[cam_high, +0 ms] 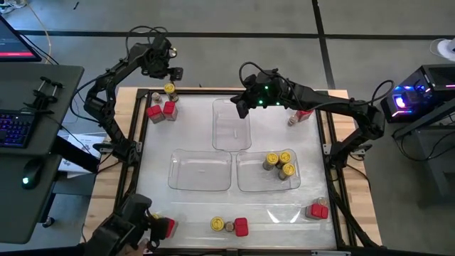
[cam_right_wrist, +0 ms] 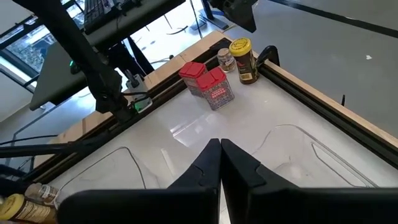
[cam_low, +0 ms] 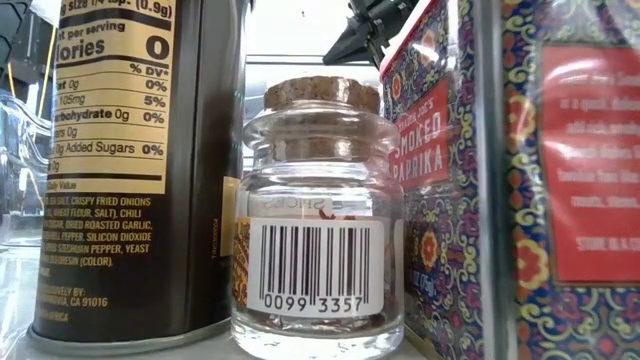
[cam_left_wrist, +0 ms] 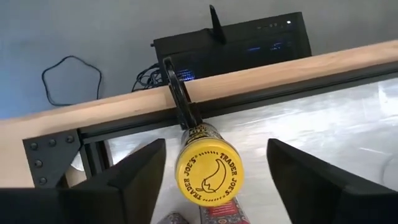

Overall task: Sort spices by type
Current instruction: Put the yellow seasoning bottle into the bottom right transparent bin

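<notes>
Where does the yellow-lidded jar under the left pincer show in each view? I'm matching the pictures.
High view: yellow-lidded jar, far left corner, by the red boxes.
Low view: not identifiable.
Left wrist view: centre, between open fingers.
Right wrist view: far corner.
Shared landmark: the red boxes.

Three clear trays (cam_high: 201,171) lie mid-table; a keyboard (cam_high: 14,128) and mouse (cam_high: 27,180) sit on the side desk.

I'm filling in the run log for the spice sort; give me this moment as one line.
left gripper: open, above yellow-lidded jar at far-left corner | right gripper: shut, empty, over far tray | three yellow-lidded jars in near-right tray
</notes>
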`<move>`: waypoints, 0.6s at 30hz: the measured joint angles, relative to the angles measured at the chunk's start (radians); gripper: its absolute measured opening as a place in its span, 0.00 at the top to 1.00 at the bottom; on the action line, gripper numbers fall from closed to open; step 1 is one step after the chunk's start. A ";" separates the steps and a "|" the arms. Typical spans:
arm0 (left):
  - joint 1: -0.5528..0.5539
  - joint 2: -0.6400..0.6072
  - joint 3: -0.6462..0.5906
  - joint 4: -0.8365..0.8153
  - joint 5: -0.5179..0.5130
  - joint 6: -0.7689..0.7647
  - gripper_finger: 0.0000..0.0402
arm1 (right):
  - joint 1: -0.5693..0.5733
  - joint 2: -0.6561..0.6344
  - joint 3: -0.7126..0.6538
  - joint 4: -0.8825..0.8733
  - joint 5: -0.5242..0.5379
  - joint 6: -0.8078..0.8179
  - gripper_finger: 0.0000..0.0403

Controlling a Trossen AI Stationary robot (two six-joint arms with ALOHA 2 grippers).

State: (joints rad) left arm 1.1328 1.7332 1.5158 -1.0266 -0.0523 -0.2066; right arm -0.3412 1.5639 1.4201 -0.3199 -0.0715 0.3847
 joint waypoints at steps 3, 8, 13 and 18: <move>-0.003 0.000 0.000 -0.001 -0.008 0.004 0.27 | 0.000 0.000 0.000 0.000 0.000 0.000 1.00; -0.003 0.000 -0.005 -0.022 -0.001 -0.061 0.26 | 0.000 0.000 0.000 -0.012 0.000 0.000 1.00; -0.003 0.008 -0.033 -0.005 -0.001 -0.080 0.26 | 0.000 0.000 0.000 -0.021 0.000 0.000 1.00; -0.006 0.039 -0.071 -0.019 0.047 -0.106 0.26 | 0.000 0.000 0.000 -0.027 0.000 0.000 1.00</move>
State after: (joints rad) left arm 1.1265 1.7724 1.4450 -1.0451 -0.0054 -0.3130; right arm -0.3412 1.5642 1.4200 -0.3470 -0.0714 0.3851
